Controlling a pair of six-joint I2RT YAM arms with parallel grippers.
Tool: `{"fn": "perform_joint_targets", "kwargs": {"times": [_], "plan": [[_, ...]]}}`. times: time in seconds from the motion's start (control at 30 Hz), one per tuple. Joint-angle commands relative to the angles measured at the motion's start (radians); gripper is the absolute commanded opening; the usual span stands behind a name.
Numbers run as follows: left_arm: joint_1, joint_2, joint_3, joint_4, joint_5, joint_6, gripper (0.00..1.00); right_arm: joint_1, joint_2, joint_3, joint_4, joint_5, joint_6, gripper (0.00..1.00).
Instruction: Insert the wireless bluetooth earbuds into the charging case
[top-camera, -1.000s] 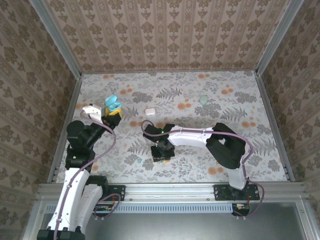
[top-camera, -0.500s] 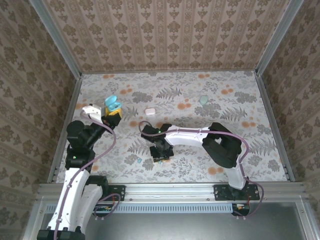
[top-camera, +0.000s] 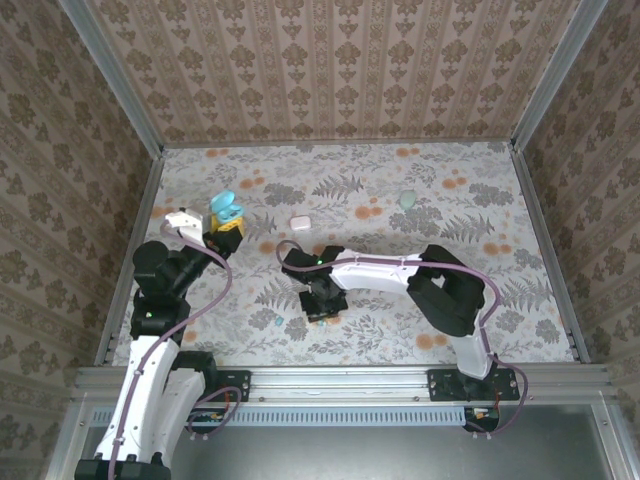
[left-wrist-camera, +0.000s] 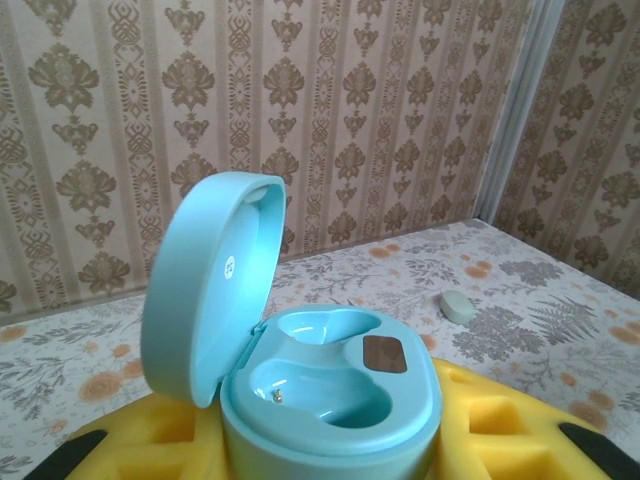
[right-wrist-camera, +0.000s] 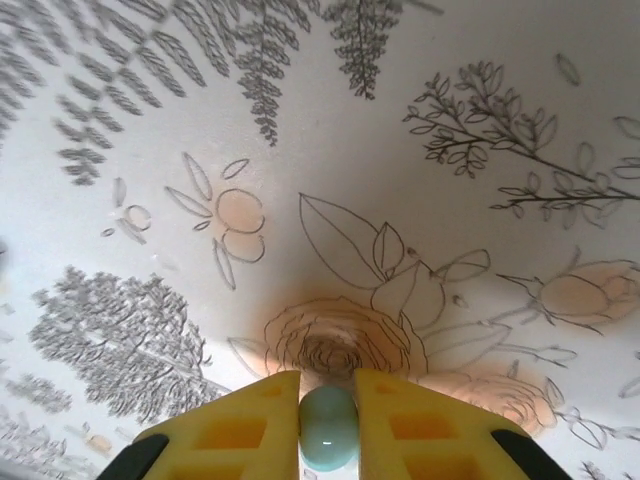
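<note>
Closure of the right hand (right-wrist-camera: 328, 395) is the change since a second ago: its yellow fingers (right-wrist-camera: 245, 425) now pinch a pale green earbud (right-wrist-camera: 328, 432) just above the flower-printed table (top-camera: 380, 180). In the top view, that arm's forearm and elbow have also edged slightly leftward. The left arm has not moved.

The left hand (top-camera: 227, 228) grips the teal charging case (left-wrist-camera: 330, 400) between its yellow pads. The case is upright with its lid (left-wrist-camera: 205, 290) swung open, and both of its wells are bare. A dark rectangular patch (left-wrist-camera: 384, 353) sits on the rim. A small mark inside the lid is too small to read.

From the top view, the right hand with its earbud is to the right of the teal charging case, nearer the arm bases and well apart from it. A loose teal bud (top-camera: 279, 322) lies on the table in the same direction. A white case (top-camera: 298, 222) lies to the right of the teal charging case, and a pale green case (top-camera: 407, 199) lies farther right.
</note>
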Motion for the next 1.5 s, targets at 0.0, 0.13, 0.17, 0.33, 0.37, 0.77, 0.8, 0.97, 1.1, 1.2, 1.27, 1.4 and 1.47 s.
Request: {"fn": "perform_joint_targets", "kwargs": {"times": [0.0,0.13,0.17,0.33,0.37,0.77,0.8,0.97,1.1,1.2,1.27,1.4,1.47], "plan": [[0.005,0.02,-0.011,0.064,0.091,-0.017,0.36,-0.07,-0.195,-0.069,0.099,-0.078,-0.017,0.19],[-0.018,0.059,-0.015,0.123,0.148,-0.032,0.36,-0.227,-0.387,-0.193,0.349,-0.385,0.057,0.19],[-0.027,0.065,-0.015,0.133,0.144,-0.03,0.36,-0.266,-0.421,-0.219,0.434,-0.475,0.087,0.19],[-0.079,0.101,-0.001,0.164,0.117,-0.016,0.36,-0.446,-0.499,-0.267,0.779,-0.853,0.304,0.2],[-0.087,0.108,0.001,0.172,0.116,-0.014,0.36,-0.467,-0.494,-0.261,0.815,-0.908,0.331,0.2],[-0.151,0.149,-0.022,0.278,0.225,0.049,0.36,-0.507,-0.425,-0.155,0.995,-1.113,0.511,0.2],[-0.151,0.151,-0.024,0.28,0.234,0.056,0.36,-0.507,-0.421,-0.153,1.006,-1.109,0.525,0.2],[-0.151,0.159,-0.02,0.274,0.256,0.084,0.36,-0.508,-0.403,-0.174,1.128,-1.061,0.674,0.2],[-0.153,0.181,-0.015,0.298,0.29,0.097,0.36,-0.502,-0.417,-0.158,1.041,-0.999,0.587,0.19],[-0.157,0.191,-0.014,0.319,0.308,0.105,0.36,-0.483,-0.454,-0.086,0.767,-0.9,0.321,0.19],[-0.162,0.196,-0.012,0.323,0.316,0.118,0.36,-0.469,-0.467,-0.054,0.716,-0.86,0.233,0.2],[-0.178,0.214,0.007,0.307,0.328,0.152,0.36,-0.455,-0.469,-0.044,0.775,-0.815,0.225,0.2],[-0.189,0.224,0.019,0.298,0.33,0.16,0.36,-0.439,-0.46,-0.027,0.77,-0.798,0.2,0.2]]}}
